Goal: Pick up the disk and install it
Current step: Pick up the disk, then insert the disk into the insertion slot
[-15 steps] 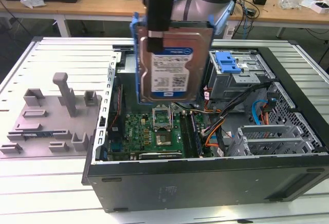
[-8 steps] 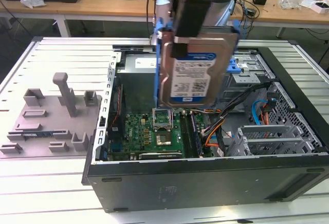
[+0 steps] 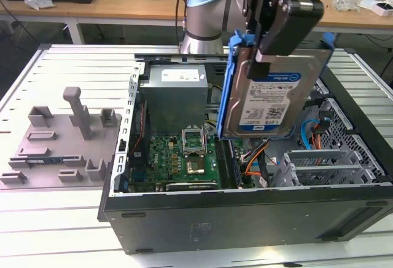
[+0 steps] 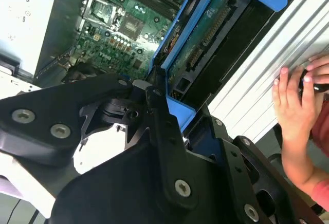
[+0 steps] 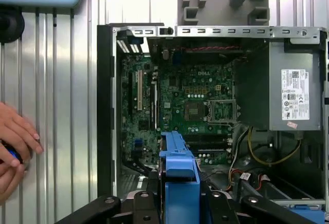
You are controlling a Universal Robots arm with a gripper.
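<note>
We judge the first half done. The pincer [image 3: 263,65] is clamped on the disk [image 3: 270,102], gripping it by its metal body. It holds the disk on edge in the air, label showing in the exterior view, clear of everything below. The disk hangs above the open computer case [image 3: 245,222], roughly between the motherboard [image 3: 184,154] and the metal drive cage [image 3: 331,163] at the exterior view's right. The installing is left: the disk sits in no bay yet. A person's hand [image 4: 295,98] rests on the slatted tabletop [image 3: 61,219] beside the case.
</note>
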